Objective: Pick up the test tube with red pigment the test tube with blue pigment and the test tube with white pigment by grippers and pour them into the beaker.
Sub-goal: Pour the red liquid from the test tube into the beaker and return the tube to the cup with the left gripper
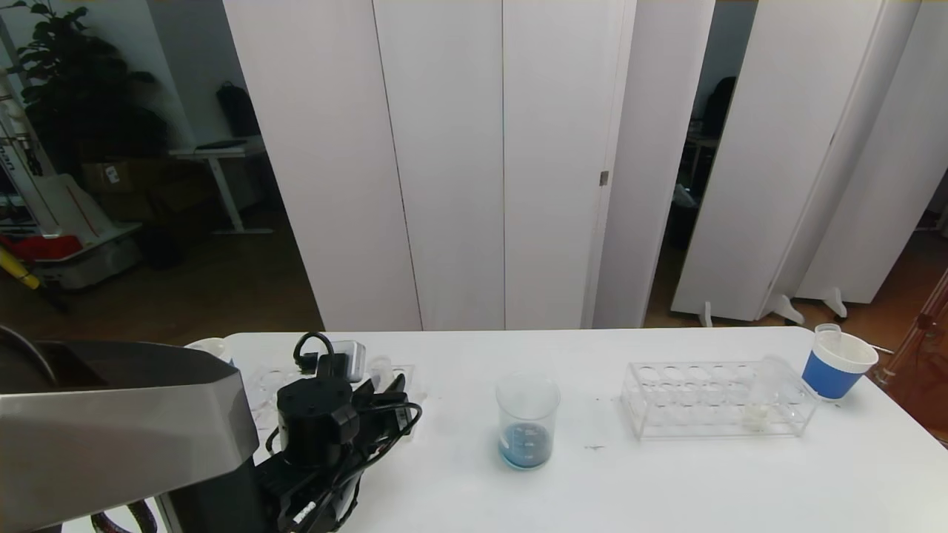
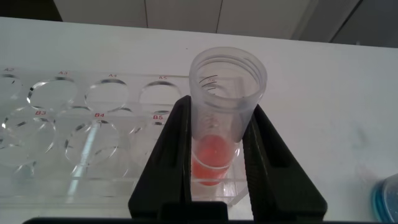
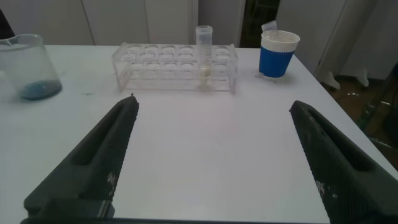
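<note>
My left gripper point(image 2: 219, 106) is shut on the test tube with red pigment point(image 2: 227, 74). The tube stands upright in the end hole of a clear rack point(image 2: 62, 143) at the table's left, with orange-red liquid at its bottom. In the head view the left gripper point(image 1: 391, 386) is at that rack. The beaker point(image 1: 527, 420) stands mid-table with blue liquid in its bottom. The test tube with white pigment point(image 1: 761, 400) stands in a second clear rack point(image 1: 689, 403) on the right. No test tube with blue pigment shows. My right gripper point(image 3: 212, 104) hangs open over bare table in front of that rack.
A blue-sleeved white paper cup point(image 1: 837, 364) stands past the right rack near the table's right edge, with a clear tube point(image 1: 828, 333) sticking out of it. Another white cup rim point(image 1: 209, 346) sits at the far left corner. White partition panels stand behind the table.
</note>
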Available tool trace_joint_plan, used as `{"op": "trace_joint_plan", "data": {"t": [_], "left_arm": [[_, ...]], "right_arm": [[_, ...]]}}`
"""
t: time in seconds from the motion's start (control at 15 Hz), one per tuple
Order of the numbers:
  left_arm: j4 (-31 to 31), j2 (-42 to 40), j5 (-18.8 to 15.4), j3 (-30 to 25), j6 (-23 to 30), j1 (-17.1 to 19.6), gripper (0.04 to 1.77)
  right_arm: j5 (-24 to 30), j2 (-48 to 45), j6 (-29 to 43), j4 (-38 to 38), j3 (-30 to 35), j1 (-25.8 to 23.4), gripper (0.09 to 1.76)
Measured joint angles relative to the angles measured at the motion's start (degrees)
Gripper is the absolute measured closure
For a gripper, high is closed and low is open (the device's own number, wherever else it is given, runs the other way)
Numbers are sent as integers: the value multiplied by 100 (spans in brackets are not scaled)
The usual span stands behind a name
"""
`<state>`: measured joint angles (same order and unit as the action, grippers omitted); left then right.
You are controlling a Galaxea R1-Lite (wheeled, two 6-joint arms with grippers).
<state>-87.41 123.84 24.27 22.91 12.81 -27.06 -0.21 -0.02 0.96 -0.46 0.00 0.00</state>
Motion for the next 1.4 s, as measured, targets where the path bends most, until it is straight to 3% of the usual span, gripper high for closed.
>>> {"op": "trace_joint_plan", "data": {"t": [0.67, 1.13, 1.4], "left_arm": [[54, -315, -18, -4, -88, -6, 124], [124, -850, -2, -17, -555, -2, 124], [681, -1324, -22, 57, -636, -9, 124]], "right_arm": [[-1, 0, -2, 0, 0, 0, 10], [-4, 0, 0, 0, 0, 0, 10], [-1, 0, 0, 0, 0, 0, 10]]}}
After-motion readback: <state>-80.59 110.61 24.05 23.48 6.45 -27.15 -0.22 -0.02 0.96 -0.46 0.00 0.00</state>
